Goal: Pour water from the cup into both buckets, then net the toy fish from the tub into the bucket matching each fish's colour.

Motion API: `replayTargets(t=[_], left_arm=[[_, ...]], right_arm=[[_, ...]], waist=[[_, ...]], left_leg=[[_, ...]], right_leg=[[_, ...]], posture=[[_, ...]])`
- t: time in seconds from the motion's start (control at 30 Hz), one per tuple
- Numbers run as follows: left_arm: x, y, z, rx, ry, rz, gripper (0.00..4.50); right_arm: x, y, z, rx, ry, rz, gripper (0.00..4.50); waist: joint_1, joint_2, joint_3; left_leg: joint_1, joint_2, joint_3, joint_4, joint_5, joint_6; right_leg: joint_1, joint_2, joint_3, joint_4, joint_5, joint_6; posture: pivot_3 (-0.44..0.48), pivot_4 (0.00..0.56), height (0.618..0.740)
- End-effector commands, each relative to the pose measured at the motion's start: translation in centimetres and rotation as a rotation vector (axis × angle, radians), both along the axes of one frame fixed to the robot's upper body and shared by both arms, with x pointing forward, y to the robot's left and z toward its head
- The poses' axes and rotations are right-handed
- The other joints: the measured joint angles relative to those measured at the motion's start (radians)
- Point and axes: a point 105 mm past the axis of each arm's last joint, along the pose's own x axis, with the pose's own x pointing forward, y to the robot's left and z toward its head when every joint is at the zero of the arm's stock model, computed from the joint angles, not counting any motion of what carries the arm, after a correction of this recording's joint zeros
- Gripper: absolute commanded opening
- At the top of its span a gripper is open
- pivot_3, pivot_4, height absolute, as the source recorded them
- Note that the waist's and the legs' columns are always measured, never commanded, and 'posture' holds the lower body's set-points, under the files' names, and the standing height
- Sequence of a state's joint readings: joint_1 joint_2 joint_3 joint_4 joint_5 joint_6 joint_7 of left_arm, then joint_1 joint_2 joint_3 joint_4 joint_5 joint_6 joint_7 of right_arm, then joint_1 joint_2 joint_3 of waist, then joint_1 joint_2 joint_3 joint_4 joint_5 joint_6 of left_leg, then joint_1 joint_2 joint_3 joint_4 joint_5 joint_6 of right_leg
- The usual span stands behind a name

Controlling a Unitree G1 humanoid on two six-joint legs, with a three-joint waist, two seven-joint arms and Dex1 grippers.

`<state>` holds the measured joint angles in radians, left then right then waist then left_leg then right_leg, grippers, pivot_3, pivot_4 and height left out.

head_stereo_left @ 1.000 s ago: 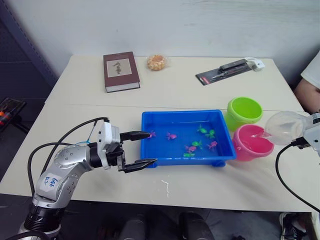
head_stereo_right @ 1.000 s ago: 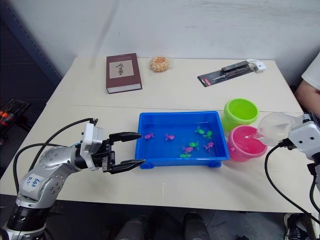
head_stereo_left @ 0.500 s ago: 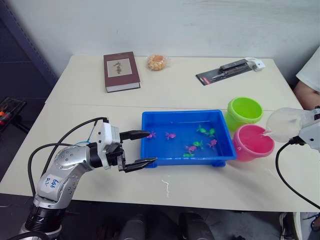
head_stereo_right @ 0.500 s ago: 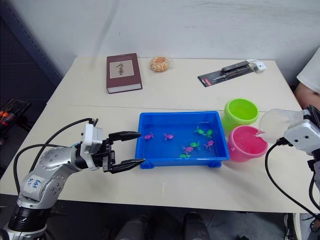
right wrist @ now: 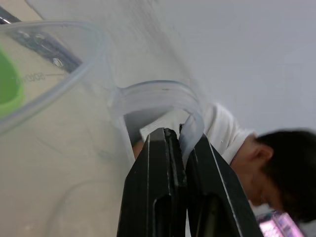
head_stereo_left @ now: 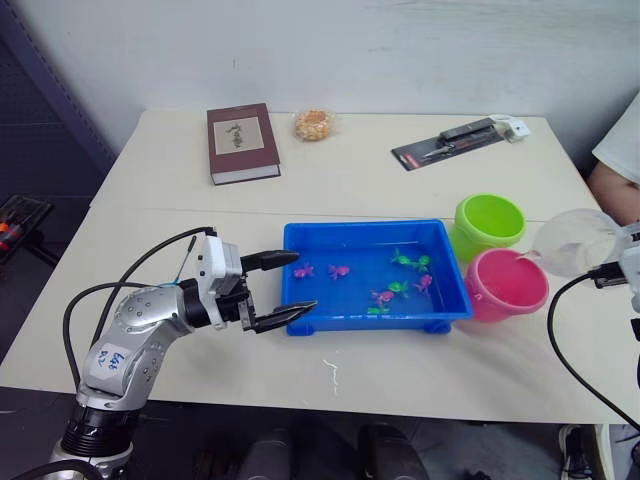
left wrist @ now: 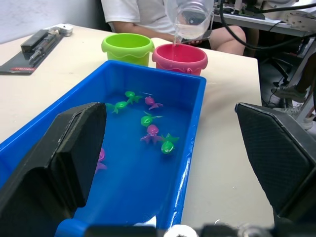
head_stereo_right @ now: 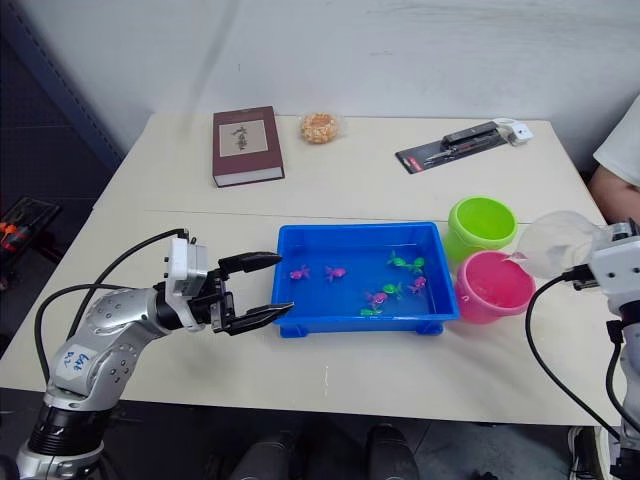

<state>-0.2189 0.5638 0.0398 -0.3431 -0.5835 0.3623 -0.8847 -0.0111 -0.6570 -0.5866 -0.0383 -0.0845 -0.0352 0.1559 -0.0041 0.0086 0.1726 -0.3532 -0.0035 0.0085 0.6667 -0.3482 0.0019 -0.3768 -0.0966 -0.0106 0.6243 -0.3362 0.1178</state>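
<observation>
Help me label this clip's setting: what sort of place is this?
Probably an indoor lab or test room set up for robot trials: a plain table against a bare wall, a person seated beside it, and staged props like the blue tub of toy fish and a book.

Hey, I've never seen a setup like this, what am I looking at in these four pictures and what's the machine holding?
It is a two-armed robot at a table. Two pictures come from its head, two from cameras on its wrists. The right tool pinches the handle of a clear cup, tipped over the pink bucket beside the green bucket. The left tool hangs open at the end of a blue tub holding small pink and green fish. A book, a snack and a packaged tool lie behind. A person sits nearby.
</observation>
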Motion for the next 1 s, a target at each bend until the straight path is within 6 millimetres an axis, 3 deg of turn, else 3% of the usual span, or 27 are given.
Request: replayTargets(t=[0.03,0.23,0.33,0.6,0.7,0.83,1.0], left_arm=[[0.1,0.3,1.0,-0.022,-0.042,0.022,4.50],[1.3,0.2,2.1,-0.084,-0.058,0.075,4.50],[1.6,0.0,2.3,-0.077,-0.064,0.080,4.50],[2.6,-0.7,3.0,-0.088,-0.090,0.085,4.50],[2.8,-0.5,3.2,-0.105,-0.099,0.110,4.50],[2.7,-0.6,3.2,-0.127,-0.101,0.139,4.50],[2.5,-0.6,3.3,-0.152,-0.092,0.160,4.50]], right_arm=[[-1.1,-1.8,2.3,0.246,-0.116,-0.049,0.06],[1.1,-2.1,3.5,0.387,-0.038,-0.088,0.06],[3.2,-0.6,4.4,0.258,0.046,-0.026,0.06],[7.2,-0.1,6.6,-0.048,0.060,-0.108,0.06],[7.9,0.1,6.6,-0.085,0.062,-0.112,0.06],[9.1,1.7,6.8,-0.337,0.090,-0.106,0.06],[9.9,2.6,6.8,-0.456,0.081,-0.116,0.06]], waist=[[0.000,0.000,0.000],[-0.003,0.000,0.000],[-0.004,0.000,0.000],[0.001,0.000,0.000],[0.000,0.000,0.000],[-0.001,0.000,0.000],[-0.004,0.000,0.000]], left_leg=[[0.000,0.000,0.000,0.000,0.000,0.000],[0.000,0.000,0.001,0.001,0.000,0.000],[0.000,0.000,0.001,0.000,0.001,0.000],[-0.002,-0.002,0.002,0.001,0.002,0.002],[-0.005,-0.002,0.002,0.000,0.002,0.001],[-0.016,-0.002,0.003,0.004,0.002,0.001],[-0.018,-0.002,0.003,0.007,0.002,0.001]], right_leg=[[0.000,0.000,0.000,0.000,0.000,0.000],[0.000,0.000,0.001,0.001,0.000,0.000],[-0.001,0.000,0.001,0.002,0.000,0.000],[-0.003,-0.001,-0.002,0.001,0.001,0.002],[-0.006,-0.001,-0.003,0.001,0.001,0.002],[-0.017,0.000,-0.006,0.004,0.002,0.003],[-0.019,0.000,-0.006,0.005,0.002,0.003]], posture=[[0.000,0.150,0.738],[0.000,0.150,0.738],[0.000,0.150,0.738],[0.000,0.150,0.738],[0.000,0.150,0.738],[0.000,0.150,0.738],[0.000,0.150,0.738]])
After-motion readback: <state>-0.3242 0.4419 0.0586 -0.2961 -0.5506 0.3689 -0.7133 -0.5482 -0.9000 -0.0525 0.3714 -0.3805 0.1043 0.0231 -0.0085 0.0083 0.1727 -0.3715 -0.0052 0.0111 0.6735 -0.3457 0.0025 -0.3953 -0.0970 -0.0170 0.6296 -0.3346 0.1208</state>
